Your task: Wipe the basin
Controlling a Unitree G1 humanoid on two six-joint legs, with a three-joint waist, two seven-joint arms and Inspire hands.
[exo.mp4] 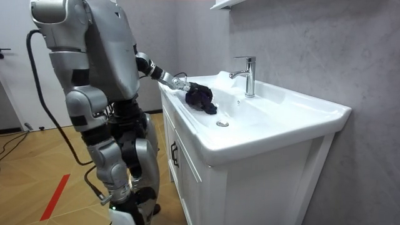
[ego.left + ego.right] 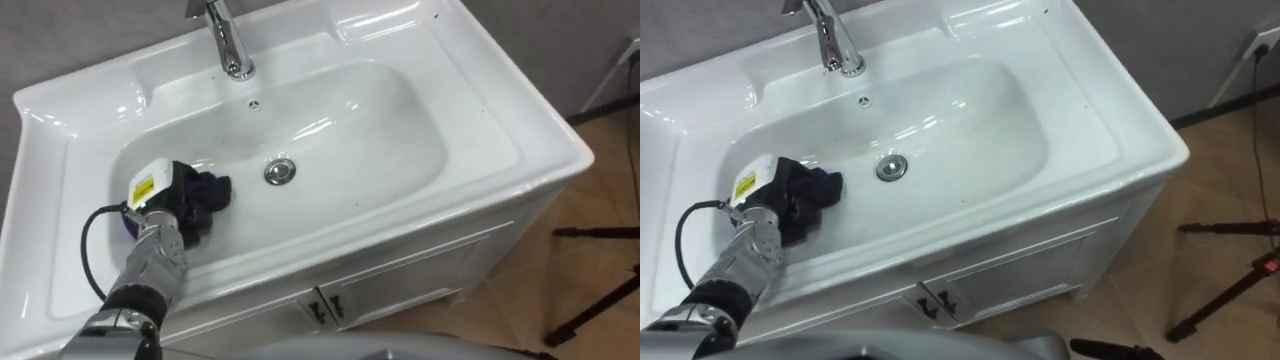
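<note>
The white basin [image 2: 500,110] sits in a cabinet top, with a chrome drain [image 2: 280,171] at the bottom of its bowl and a chrome faucet [image 2: 230,45] at the back. A dark purple cloth [image 2: 212,190] lies against the bowl's left slope. My left hand [image 2: 165,200] comes in from the lower left and its fingers curl onto the cloth. In the room view the cloth [image 1: 201,97] hangs from the hand [image 1: 181,81] over the far end of the basin [image 1: 281,119]. I stand upright in front of the cabinet.
The white cabinet has two doors with dark handles [image 2: 325,305] below the front rim. Black tripod legs [image 2: 600,300] spread on the wooden floor to the right. A grey wall runs behind the faucet [image 1: 249,75].
</note>
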